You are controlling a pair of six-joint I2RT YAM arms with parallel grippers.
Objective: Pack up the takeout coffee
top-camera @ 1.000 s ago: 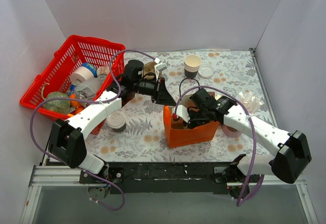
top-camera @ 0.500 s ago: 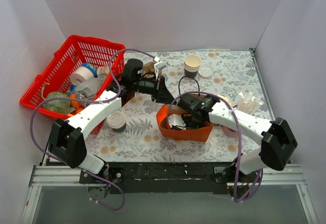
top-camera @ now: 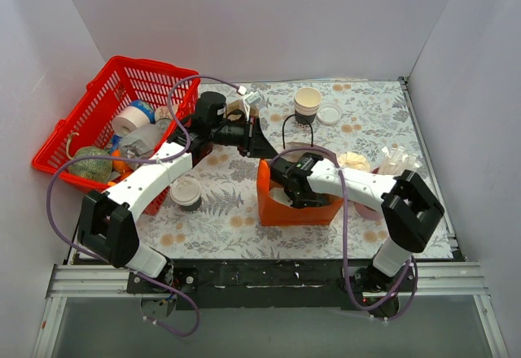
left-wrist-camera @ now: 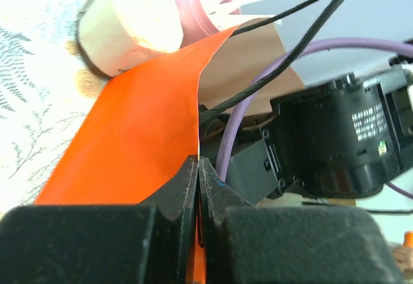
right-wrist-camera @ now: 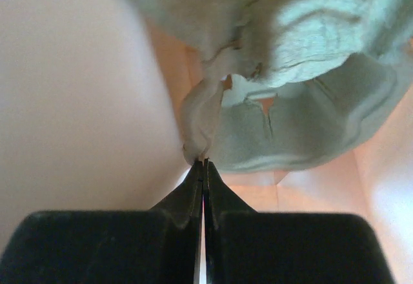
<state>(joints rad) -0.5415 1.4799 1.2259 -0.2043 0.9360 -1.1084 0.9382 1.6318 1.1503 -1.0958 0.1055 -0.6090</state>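
Our left tool [left-wrist-camera: 198, 161] is clenched on the rim of the orange paper bag [left-wrist-camera: 142, 129]. Our right tool [right-wrist-camera: 204, 162], inside it, pinches a grey moulded-pulp cup tray [right-wrist-camera: 303, 122]. We fear opposing pulls could tear or tip the bag. The white-lidded cream-and-dark paper coffee cup [top-camera: 186, 193] stands left of centre on the floral tabletop [top-camera: 228, 221], with white walls around.

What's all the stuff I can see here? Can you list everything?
takeout coffee: one, white lid, front left by the red basket.
orange bag: one, orange, table middle.
grey pulp tray: one, grey-green, inside orange bag.
red basket: one, red, back left, full of bits.
lidless cup: one, cream and dark, back.
loose lid: one, white, beside lidless cup.
white sticks: a bunch, right side.
left gripper: black, shut on orange bag's edge.
right gripper: black, shut on grey pulp tray.
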